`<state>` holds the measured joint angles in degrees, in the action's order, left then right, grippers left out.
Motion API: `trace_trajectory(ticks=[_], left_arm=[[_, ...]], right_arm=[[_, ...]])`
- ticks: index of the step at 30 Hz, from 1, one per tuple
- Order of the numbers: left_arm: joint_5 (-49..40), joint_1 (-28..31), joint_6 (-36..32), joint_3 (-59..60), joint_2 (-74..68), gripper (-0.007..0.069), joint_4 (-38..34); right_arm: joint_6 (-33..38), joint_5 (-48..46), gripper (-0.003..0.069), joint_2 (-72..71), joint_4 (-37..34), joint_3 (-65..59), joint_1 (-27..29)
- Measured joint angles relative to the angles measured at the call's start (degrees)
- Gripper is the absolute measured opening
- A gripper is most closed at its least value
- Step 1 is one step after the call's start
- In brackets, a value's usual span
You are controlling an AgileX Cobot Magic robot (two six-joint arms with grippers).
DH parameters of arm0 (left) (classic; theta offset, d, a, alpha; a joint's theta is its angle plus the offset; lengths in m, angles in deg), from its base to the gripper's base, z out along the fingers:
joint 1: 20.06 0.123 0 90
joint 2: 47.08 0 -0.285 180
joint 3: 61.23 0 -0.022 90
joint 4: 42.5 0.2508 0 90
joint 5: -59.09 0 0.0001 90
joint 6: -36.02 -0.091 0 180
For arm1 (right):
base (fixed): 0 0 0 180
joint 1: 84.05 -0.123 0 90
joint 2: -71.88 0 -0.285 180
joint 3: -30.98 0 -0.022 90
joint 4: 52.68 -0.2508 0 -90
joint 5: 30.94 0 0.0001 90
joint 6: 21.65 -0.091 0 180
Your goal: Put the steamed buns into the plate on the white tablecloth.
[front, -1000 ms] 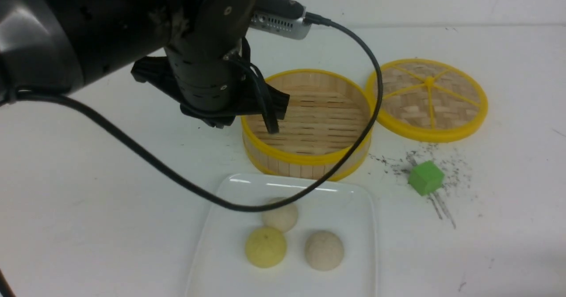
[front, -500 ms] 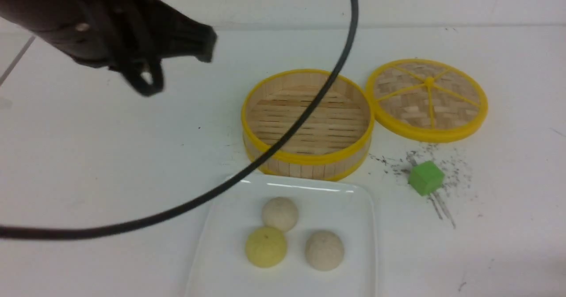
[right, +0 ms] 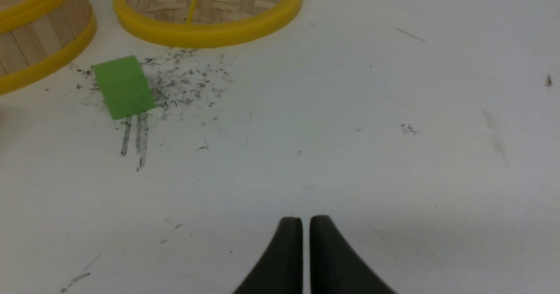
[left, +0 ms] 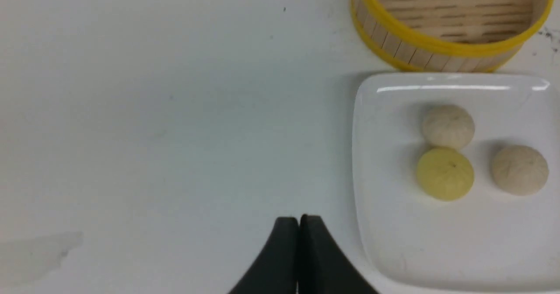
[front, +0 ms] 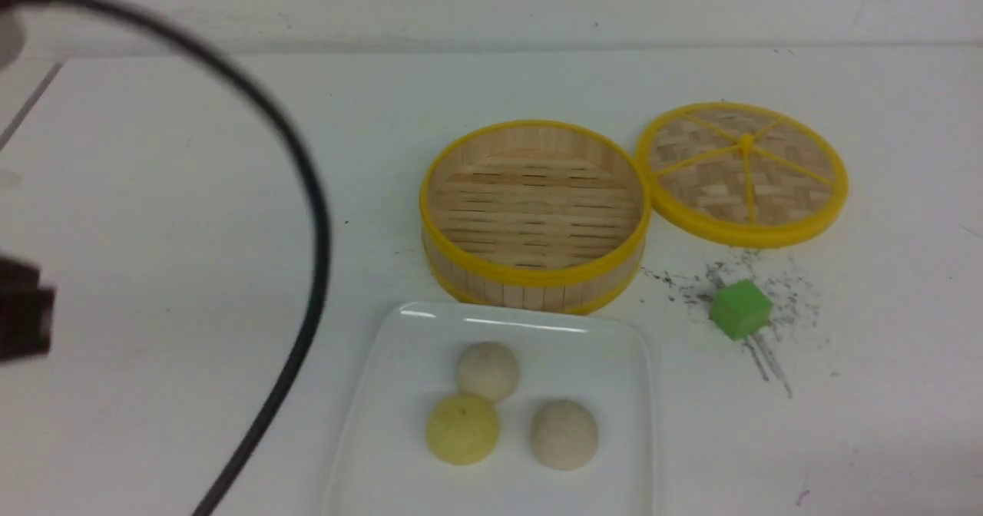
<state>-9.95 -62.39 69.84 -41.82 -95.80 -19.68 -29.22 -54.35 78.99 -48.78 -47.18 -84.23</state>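
Three steamed buns lie on the white plate (front: 614, 362) on the white tablecloth (front: 153, 193): an off-white one (front: 487, 370), a pale yellow one (front: 462, 428) touching it, and a second off-white one (front: 563, 434). The left wrist view shows the plate (left: 376, 241) with the same buns (left: 448, 126), (left: 445, 173), (left: 519, 169). My left gripper (left: 299, 218) is shut and empty, over bare cloth beside the plate. My right gripper (right: 306, 219) is shut and empty over bare cloth, away from the plate. In the front view only a dark part of the left arm (front: 23, 320) shows at the left edge.
An empty round bamboo steamer (front: 534, 213) with yellow rims stands just behind the plate. Its woven lid (front: 742, 170) lies to the right of it. A green cube (front: 739, 309) sits among dark scuff marks. A black cable (front: 307, 186) arcs across the left.
My left arm has pulled back from over the steamer to the left edge of the front view and mostly out of it. The cable swung left with it. The buns stayed on the plate.
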Motion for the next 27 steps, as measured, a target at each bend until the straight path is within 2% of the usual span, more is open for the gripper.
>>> trace_trajectory(ticks=[2,4,6,8,11,12,13,19,27], left_arm=[[2.33,0.0,1.32,4.13,2.96,0.0012,-0.74],[9.78,0.0,3.82,12.9,8.31,0.0012,-3.52],[14.19,0.0,4.27,16.53,10.0,0.0012,-5.1],[24.95,0.0,4.48,22.43,13.5,0.0013,-7.44],[33.5,0.0,4.62,25.93,15.18,0.0014,-8.04],[40.81,0.0,4.62,27.52,15.71,0.0016,-8.18],[43.74,0.0,4.62,28.0,15.77,0.0017,-8.18],[49.1,0.0,4.67,28.5,15.77,0.002,-8.18],[47.62,0.0,4.67,28.56,15.77,0.0025,-6.71]], right_arm=[[0.0,0.0,0.0055,0.0,0.0,0.0,0.0],[0.0,0.0,0.0059,0.0,0.02,0.0,0.0],[0.0,0.0,0.0061,0.0,0.02,0.0,0.07],[0.0,0.0,0.0064,0.0,0.02,0.0,0.07],[0.0,0.0,0.0068,0.0,0.02,0.0,0.07],[0.0,0.0,0.007,0.0,0.02,0.0,0.07],[0.0,0.0,0.0072,0.0,0.02,0.0,0.07],[0.0,0.0,0.008,0.0,0.02,0.0,0.07],[0.0,0.0,0.0091,0.0,0.02,0.0,0.07]])
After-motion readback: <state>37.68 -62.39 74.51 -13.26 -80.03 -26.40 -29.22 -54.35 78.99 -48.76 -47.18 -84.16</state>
